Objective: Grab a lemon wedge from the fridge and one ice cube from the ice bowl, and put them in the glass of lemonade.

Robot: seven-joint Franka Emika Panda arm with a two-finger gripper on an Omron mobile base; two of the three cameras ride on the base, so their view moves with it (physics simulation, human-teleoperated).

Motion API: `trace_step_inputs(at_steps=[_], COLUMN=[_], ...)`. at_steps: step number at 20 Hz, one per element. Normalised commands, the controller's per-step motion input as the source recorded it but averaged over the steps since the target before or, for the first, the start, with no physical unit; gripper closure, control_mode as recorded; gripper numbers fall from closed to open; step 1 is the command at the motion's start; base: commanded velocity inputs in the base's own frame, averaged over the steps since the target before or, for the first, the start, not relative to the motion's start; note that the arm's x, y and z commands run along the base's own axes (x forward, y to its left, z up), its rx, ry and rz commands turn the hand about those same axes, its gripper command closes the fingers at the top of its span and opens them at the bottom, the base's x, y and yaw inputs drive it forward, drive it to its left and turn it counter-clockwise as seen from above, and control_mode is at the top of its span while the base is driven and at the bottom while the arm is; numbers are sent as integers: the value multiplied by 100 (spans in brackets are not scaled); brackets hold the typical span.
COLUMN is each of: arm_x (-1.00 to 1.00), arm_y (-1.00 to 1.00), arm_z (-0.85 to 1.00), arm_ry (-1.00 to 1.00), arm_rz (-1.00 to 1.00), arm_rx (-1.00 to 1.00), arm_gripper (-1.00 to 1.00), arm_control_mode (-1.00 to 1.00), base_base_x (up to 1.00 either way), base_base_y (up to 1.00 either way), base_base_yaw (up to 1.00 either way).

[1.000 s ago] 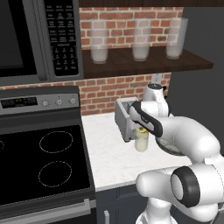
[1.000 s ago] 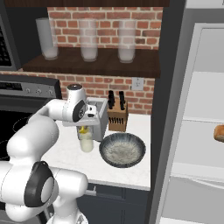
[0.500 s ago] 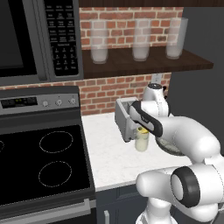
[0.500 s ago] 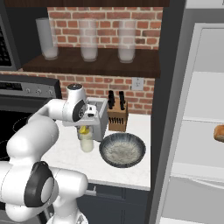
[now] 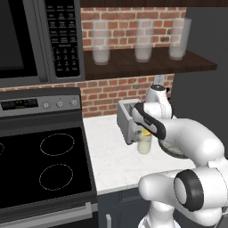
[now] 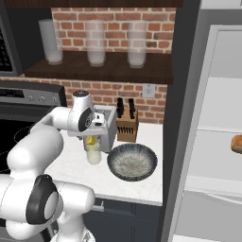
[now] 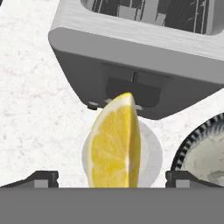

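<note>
Black glass-top stove [image 5: 49, 164] far left, white speckled counter [image 5: 109, 156] beside it. Short clear tumbler of pale lemonade [image 5: 144, 142] in front of brushed-steel toaster [image 5: 128, 119], bright yellow lemon wedge [image 7: 116, 142] over its mouth, between spread finger tips [image 7: 41, 178] of gripper [image 7: 111, 177], not pinched. Right: dark speckled ice bowl [image 6: 132, 162], pale inside, ice not discernible. Fridge [image 6: 208, 142] open, orange-brown lump [image 6: 236, 143] on shelf. No legible writing.

Two base views flank the arm, sharing the toaster [image 5: 129, 121]; hand view looks closely down on it.
</note>
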Motion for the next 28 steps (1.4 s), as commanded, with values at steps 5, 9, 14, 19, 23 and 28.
trace_step_inputs(at_steps=[5,9,14,19,23,28], arm_x=[-34,-43,-24,-13,-16,-3], arm_y=[-31,-26,-20,-19,-18,-35], arm_z=[17,12,0,0,0,0], arm_ry=[-9,-10,-3,0,-1,0], arm_rz=[0,0,0,0,0,0], arm_rx=[6,9,3,0,0,0], arm_gripper=[-100,-100,-100,-100,-100,-100], arm_control_mode=[-100,-100,-100,-100,-100,-100], base_base_x=[0,0,0,0,0,0], base_base_y=[0,0,0,0,0,0], base_base_yaw=[0,0,0,0,0,0])
